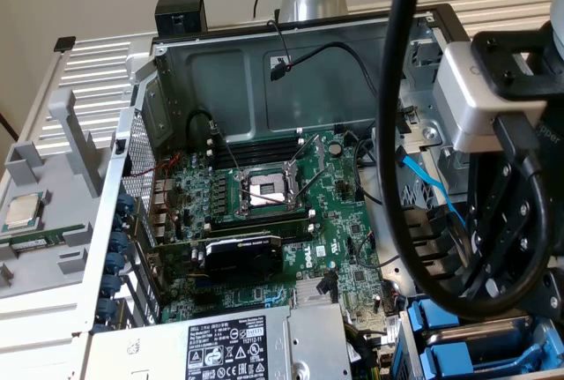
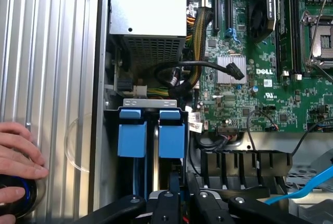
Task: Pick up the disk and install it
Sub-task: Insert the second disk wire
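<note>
Your claw (image 2: 179, 203) sits nearly closed, fingers close together, empty, near the top edge of the disk (image 2: 156, 177), which stands on edge between 2 blue carrier tabs (image 2: 131, 133) in the drive bay beside the motherboard (image 2: 260, 78). A hand (image 2: 18, 151) rests on the desk.

My gripper (image 2: 179, 195) hangs straight down over the blue drive carriers (image 2: 152, 133), fingers drawn close together just at their near end. My wrist (image 1: 493, 98) sits above the case's drive bay corner. A person's hand (image 2: 18, 156) rests flat beside the case.
</note>
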Action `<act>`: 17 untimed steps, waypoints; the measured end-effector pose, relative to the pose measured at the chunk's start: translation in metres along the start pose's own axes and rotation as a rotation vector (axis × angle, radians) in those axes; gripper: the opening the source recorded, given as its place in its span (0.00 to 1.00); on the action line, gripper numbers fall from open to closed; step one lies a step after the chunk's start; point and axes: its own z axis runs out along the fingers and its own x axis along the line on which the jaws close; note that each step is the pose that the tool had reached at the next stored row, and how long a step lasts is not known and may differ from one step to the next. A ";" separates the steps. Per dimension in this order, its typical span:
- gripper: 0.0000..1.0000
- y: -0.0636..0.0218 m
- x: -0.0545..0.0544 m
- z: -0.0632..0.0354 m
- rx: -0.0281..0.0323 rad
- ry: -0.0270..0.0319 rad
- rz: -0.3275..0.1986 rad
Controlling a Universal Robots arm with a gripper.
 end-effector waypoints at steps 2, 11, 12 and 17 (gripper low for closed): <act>0.16 -0.0001 0.000 0.0005 0.0000 0.0000 0.000; 0.16 -0.0002 0.000 0.0019 0.0001 0.0000 0.000; 0.16 -0.0002 0.000 0.0019 0.0000 0.0000 0.000; 0.16 -0.0003 0.000 0.0025 0.0000 0.0001 0.000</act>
